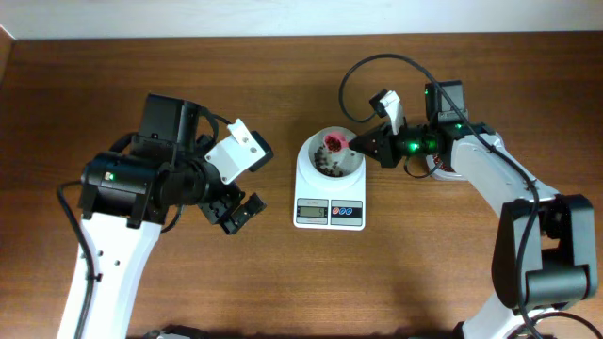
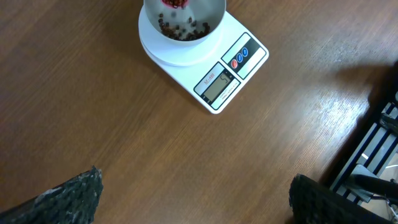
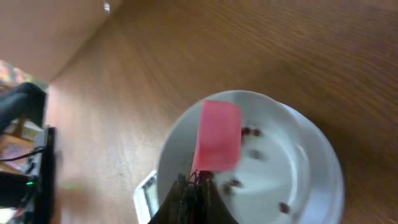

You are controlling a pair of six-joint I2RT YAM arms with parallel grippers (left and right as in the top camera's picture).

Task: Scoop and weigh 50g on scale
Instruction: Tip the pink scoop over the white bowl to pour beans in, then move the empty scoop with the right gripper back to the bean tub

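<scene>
The white scale (image 1: 329,213) stands at the table's centre, and its round bowl (image 1: 313,151) holds a few dark red-brown beans (image 1: 326,169). My right gripper (image 1: 362,146) is shut on the handle of a pink scoop (image 1: 334,142), which it holds over the bowl. In the right wrist view the scoop (image 3: 217,135) is tipped over the bowl (image 3: 311,149), with loose beans (image 3: 251,132) beneath it. My left gripper (image 1: 236,213) hangs open and holds nothing, to the left of the scale. In the left wrist view its fingertips (image 2: 69,196) stand wide apart over bare wood, short of the scale (image 2: 214,78).
The scale's display (image 2: 217,85) and its red and blue buttons (image 2: 240,58) face the table's front edge. A dark frame (image 2: 379,137) shows at the right edge of the left wrist view. Bare wooden tabletop (image 1: 283,282) surrounds the scale.
</scene>
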